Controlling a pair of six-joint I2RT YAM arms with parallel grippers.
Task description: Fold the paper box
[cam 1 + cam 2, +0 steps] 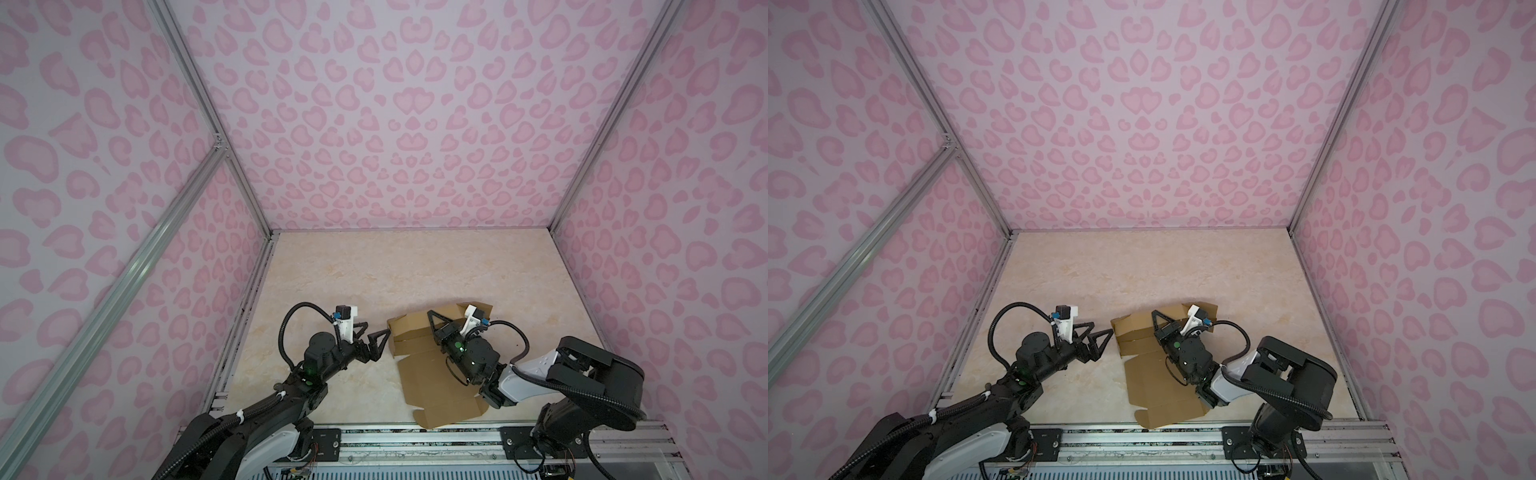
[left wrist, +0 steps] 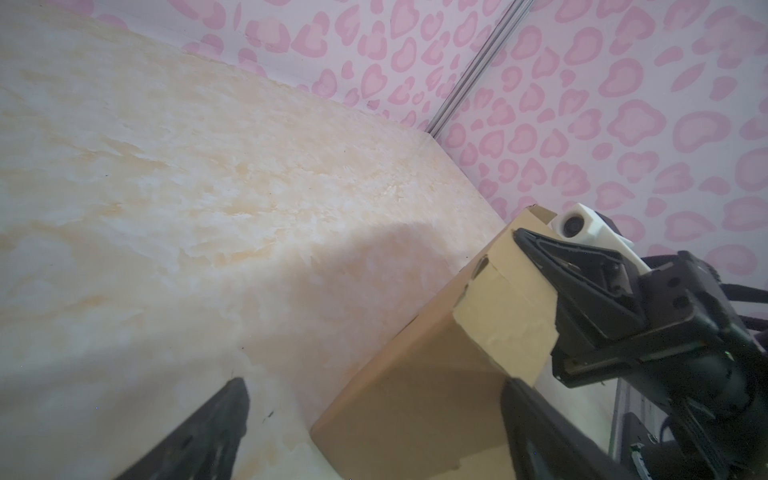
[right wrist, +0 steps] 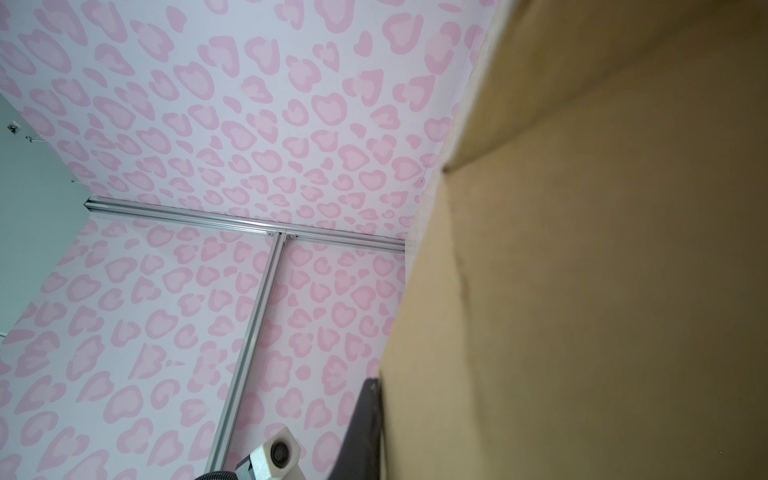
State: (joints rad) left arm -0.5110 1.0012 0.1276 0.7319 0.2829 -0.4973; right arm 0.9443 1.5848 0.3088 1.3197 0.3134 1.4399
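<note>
- Top views: the box [image 1: 432, 374] lies on the desk [image 1: 415, 266] near its front edge, right of middle. The front part is a flat sheet; the rear part is raised into low walls with loose flaps. It appears in both top views [image 1: 1158, 374].
- Top views: the left gripper [image 1: 376, 338] stands spread wide, empty, one fingertip at or just beside the left end of the raised rear wall. Contact cannot be told.
- Top views: the right gripper [image 1: 434, 318] sits over the raised rear part with its jaws drawn together. Whether a flap is pinched between them cannot be told here.
- Left wrist view: the box [image 2: 436, 374] shows a creased, dented corner flap. The right gripper [image 2: 540, 249] is pressed against the upper flap, jaws together, apparently nipping its edge.
- Right wrist view: cardboard [image 3: 602, 291] fills the side close to one finger [image 3: 365, 424]. The grip point is hidden.
- Handling, as judged: the box is light, thin and springy. It holds a fold only along its scored lines and dents readily, as the corner shows. It would likely slide on the smooth desk unless pinned.
- Hold, as judged: take a flap near its free edge, close to a score, while the other gripper steadies a wall.
</note>
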